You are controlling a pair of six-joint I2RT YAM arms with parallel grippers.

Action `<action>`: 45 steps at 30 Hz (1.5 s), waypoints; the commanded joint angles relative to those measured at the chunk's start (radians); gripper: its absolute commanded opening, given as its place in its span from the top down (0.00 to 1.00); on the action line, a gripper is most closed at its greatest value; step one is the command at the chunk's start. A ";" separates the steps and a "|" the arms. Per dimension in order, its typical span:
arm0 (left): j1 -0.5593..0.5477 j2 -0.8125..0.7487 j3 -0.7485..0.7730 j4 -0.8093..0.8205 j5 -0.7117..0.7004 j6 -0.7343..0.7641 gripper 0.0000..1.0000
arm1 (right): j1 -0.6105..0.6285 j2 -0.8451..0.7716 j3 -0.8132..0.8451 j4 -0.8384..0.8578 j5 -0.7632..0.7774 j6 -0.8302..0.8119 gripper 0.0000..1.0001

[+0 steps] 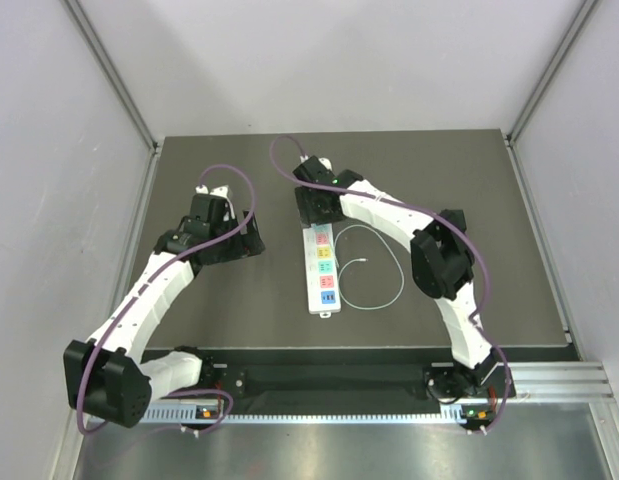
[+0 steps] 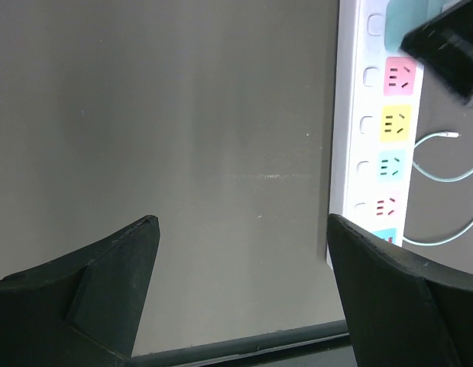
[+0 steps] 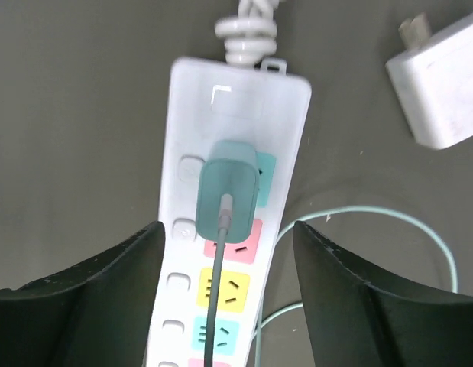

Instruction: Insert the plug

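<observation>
Reading as a lab robot cell, not a home or shop. Plain pale panels (image 1: 49, 200) are boxing in a dark matte table (image 1: 239, 290) on three sides, with aluminium profile posts (image 1: 111, 72) running up the corners. Two white-and-black arms, left arm (image 1: 149, 290) and right arm (image 1: 374, 210), are sitting bolted at the near edge. A slotted cable duct (image 1: 329, 411) is running between their bases. Purple cable (image 1: 253, 200) is looping along each arm, and bare sheet metal (image 1: 339, 455) is lying in front.

White left arm (image 1: 154, 285) and right arm (image 1: 374, 208), black joints, purple cables (image 1: 229, 167).
</observation>
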 commanded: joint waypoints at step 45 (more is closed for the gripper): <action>0.004 -0.047 -0.023 0.037 -0.085 -0.009 0.06 | -0.356 -0.177 -0.466 0.315 -0.049 -0.296 1.00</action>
